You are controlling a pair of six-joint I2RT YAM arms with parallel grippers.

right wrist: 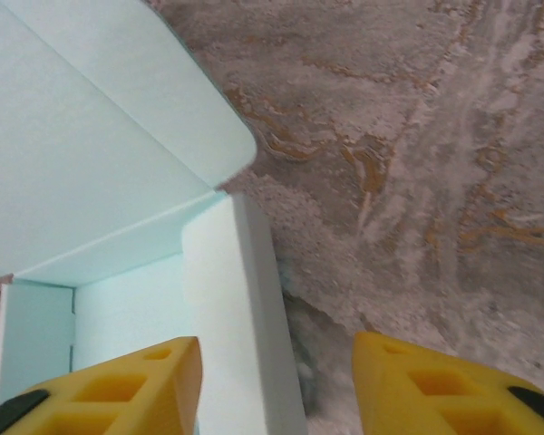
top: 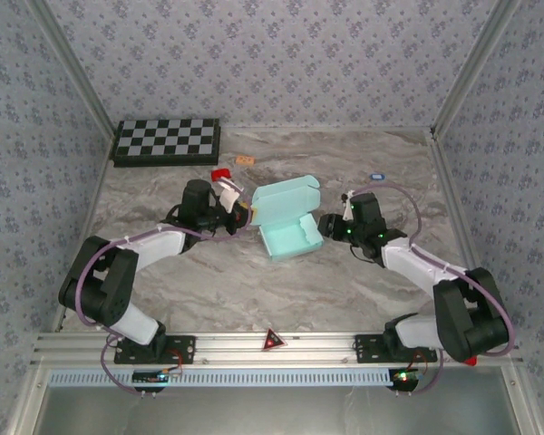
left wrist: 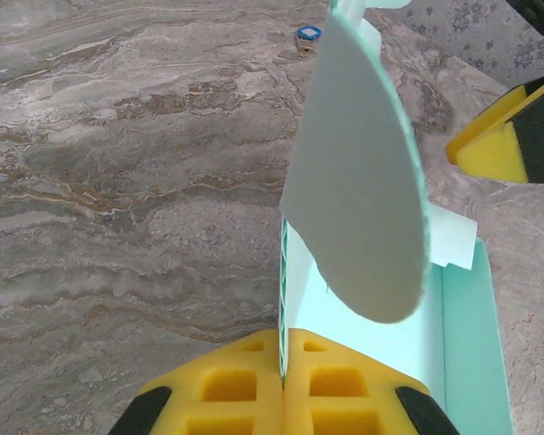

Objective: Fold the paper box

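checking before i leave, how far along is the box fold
Done: the paper box has its base formed, walls up. In hand: the left gripper is shut on the box's left edge, and the right gripper is open astride the right wall. Left: the lid stands open, not yet closed.

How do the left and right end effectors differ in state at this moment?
The left end effector is shut, pinching a thin panel of the paper box. The right end effector is open, its fingers either side of a box wall. Both have yellow fingers.
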